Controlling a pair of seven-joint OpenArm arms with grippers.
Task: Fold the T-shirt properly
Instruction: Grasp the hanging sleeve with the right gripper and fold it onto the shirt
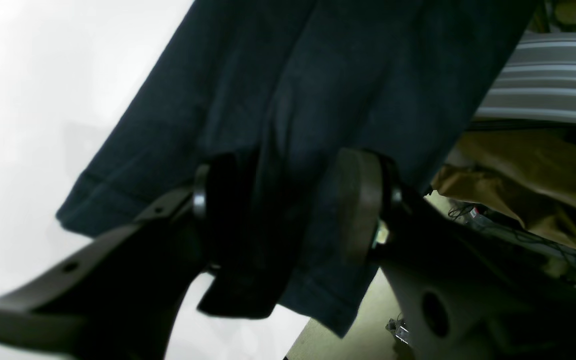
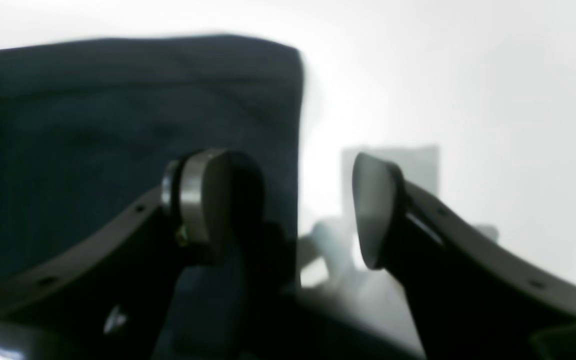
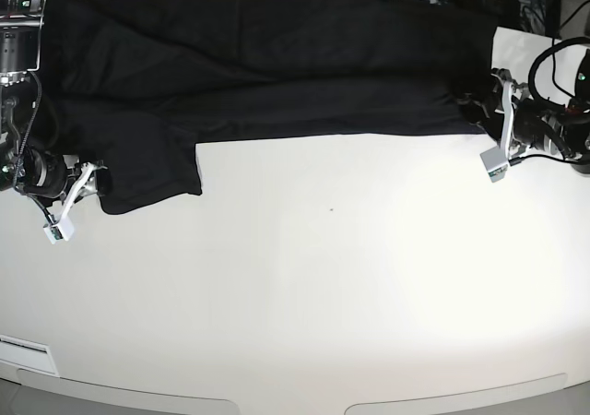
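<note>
Both your pincers are open: left pincer [image 1: 288, 210] straddles the T-shirt [image 3: 277, 74] hem, right pincer [image 2: 308, 210] beside its edge.

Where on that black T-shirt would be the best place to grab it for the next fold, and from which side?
Probably the T-shirt's two near corners, each from its own outer end: the hanging flap beside the right gripper and the hem corner beside the left gripper. Both edges are free to pinch, with open jaws already next to them.

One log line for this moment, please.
T-shirt: folded lengthwise on table's far side | left hand: open at hem | right hand: open at edge
</note>
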